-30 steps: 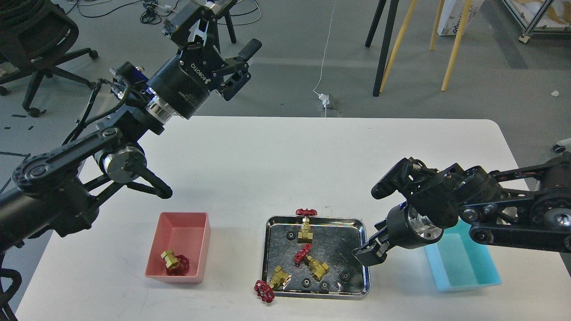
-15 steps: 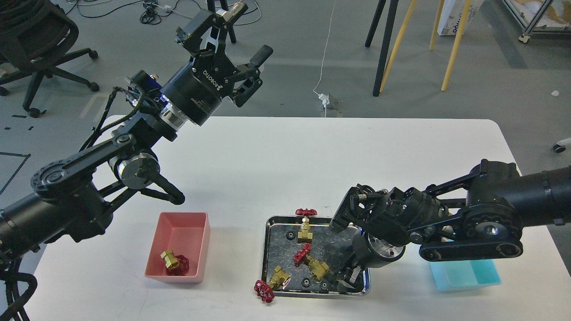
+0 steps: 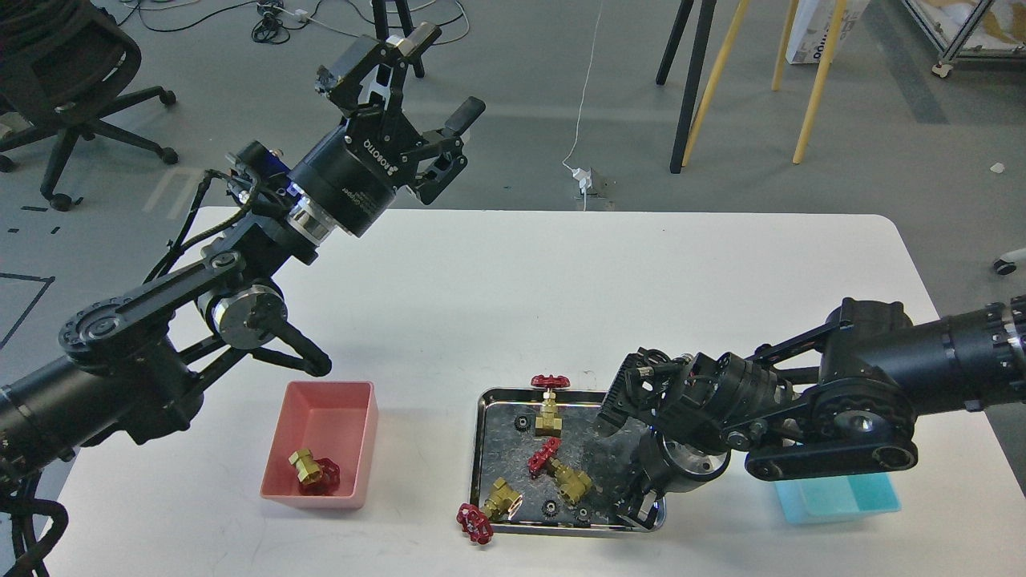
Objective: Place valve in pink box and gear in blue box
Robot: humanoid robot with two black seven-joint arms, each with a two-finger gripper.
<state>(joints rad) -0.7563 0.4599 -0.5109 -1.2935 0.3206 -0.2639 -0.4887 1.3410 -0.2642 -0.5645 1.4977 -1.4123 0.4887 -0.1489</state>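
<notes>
A valve [image 3: 314,469] lies in the pink box [image 3: 353,449] at the front left. Three more valves are at the steel tray [image 3: 479,449]: one upright at the back [image 3: 549,413], one in the middle [image 3: 567,478], one at the front left [image 3: 501,498] with its red handwheel over the rim. Small black gears [image 3: 523,422] [image 3: 550,506] [image 3: 583,514] lie in the tray. My right gripper [image 3: 637,506] points down into the tray's front right corner; its fingers are too dark to tell apart. The blue box [image 3: 842,497] is half hidden behind my right arm. My left gripper [image 3: 441,76] is open, empty, high over the table's back edge.
The white table runs on in front of the tray and boxes. My right arm's thick links [image 3: 834,417] lie low across the table between the tray and the blue box. An office chair [image 3: 56,80] and stand legs [image 3: 697,80] are on the floor behind the table.
My right gripper has swung left from beside the tray and gone down into its front right corner, covering a gear there. My left arm has shifted slightly right, still open.
</notes>
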